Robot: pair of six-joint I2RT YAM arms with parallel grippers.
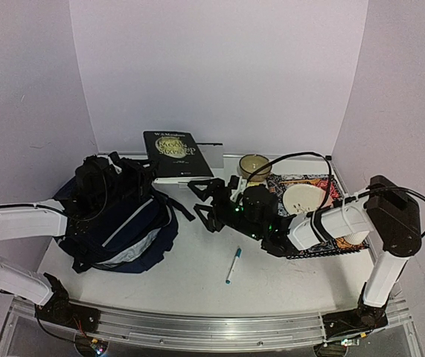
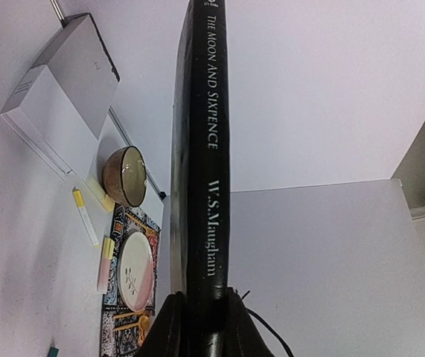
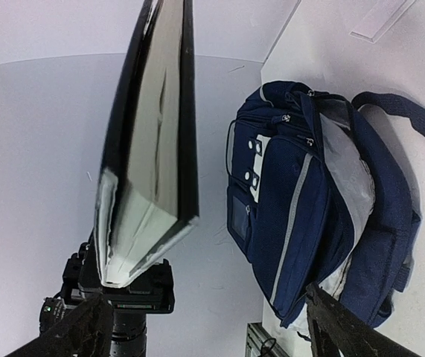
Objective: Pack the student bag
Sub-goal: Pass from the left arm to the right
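**Book in my left gripper, bag lying at the left**

My left gripper (image 2: 202, 326) is clamped on a black book (image 2: 201, 149). The fingers (image 2: 169, 331) pinch it at one end, one on each cover. In my left wrist view the spine faces the camera and reads "The Moon and Sixpence, W.S. Maugham". My right wrist view shows the same book from the other side, with the pale page edges towards that camera. There the book stands up out of the left gripper, off the table.

My right gripper (image 3: 208, 312) is spread wide with nothing between the fingers. From above it sits near the middle of the table (image 1: 197, 260) and points towards the book and the bag.

The bag (image 1: 123, 223) lies flat on the left part of the table, front side up, with grey stripes running down the navy fabric. Pale lining shows along one edge, which looks unzipped. My left wrist hangs over its far end. The book is beside the bag's far right corner and apart from it, not inside.

A white box (image 2: 63, 97) lies at the back of the table. To the right, a bowl (image 1: 254, 166) stands just past a patterned mat (image 1: 327, 182), and a plate (image 1: 304, 198) rests on the mat. A pen (image 1: 233, 265) lies alone on the table, nearer the front.
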